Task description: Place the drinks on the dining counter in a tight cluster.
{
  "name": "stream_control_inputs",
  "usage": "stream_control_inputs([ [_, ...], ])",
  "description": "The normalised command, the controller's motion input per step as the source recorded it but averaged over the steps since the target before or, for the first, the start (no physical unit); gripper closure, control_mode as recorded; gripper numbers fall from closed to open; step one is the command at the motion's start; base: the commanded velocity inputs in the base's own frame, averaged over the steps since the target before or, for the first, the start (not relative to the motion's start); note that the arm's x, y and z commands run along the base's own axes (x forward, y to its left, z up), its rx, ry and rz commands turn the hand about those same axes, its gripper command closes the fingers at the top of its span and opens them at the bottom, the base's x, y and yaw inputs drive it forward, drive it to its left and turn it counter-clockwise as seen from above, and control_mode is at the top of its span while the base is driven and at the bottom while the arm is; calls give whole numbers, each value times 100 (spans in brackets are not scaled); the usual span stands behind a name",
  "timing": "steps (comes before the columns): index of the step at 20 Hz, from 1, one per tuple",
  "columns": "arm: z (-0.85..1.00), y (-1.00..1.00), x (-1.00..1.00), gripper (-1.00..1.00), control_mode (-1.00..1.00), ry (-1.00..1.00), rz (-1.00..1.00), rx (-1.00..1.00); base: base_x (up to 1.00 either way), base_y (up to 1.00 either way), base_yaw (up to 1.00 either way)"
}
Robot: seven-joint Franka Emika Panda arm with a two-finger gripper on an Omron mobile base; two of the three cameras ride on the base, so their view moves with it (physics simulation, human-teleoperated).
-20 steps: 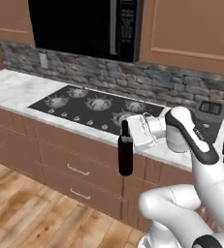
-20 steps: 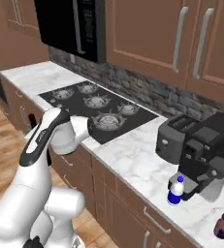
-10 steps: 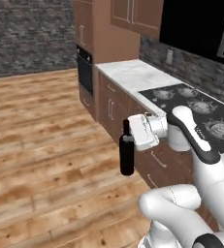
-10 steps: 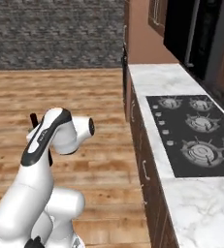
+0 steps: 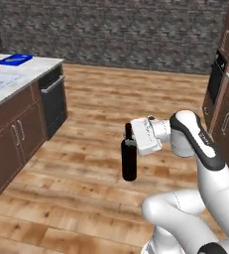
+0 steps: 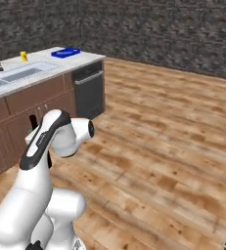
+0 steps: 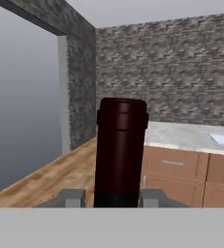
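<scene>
A tall black wine bottle hangs upright over the wood floor, and my gripper is shut on its neck. In the hand view the dark neck stands between the two fingertips, with my gripper closed around it. A sliver of the bottle peeks out behind the arm in the right base view. The dining counter with white marble top and inset sink lies to the left, well apart from the bottle. It also appears ahead as the dining counter.
A flat blue thing lies at the counter's far end, above a black appliance front. Two small yellow cups stand by the sink. Brown cabinets line the right. Open wood floor stretches to a grey stone wall.
The whole picture has swung from the stove counter to the open floor and the dining counter, so the camera has moved. The wine bottle stays in my gripper.
</scene>
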Motion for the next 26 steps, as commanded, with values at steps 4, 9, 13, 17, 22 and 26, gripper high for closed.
stream_control_inputs([
  [4,0,0,0,100,100,0,0,0,12,0,92],
  [9,0,0,0,100,100,0,0,0,30,0,77],
  [13,0,0,0,100,100,0,0,0,60,-4,46],
  [17,0,0,0,100,100,0,0,0,84,-6,10],
  [22,0,0,0,100,100,0,0,0,85,-7,6],
  [26,0,0,0,100,100,0,0,0,85,-7,7],
])
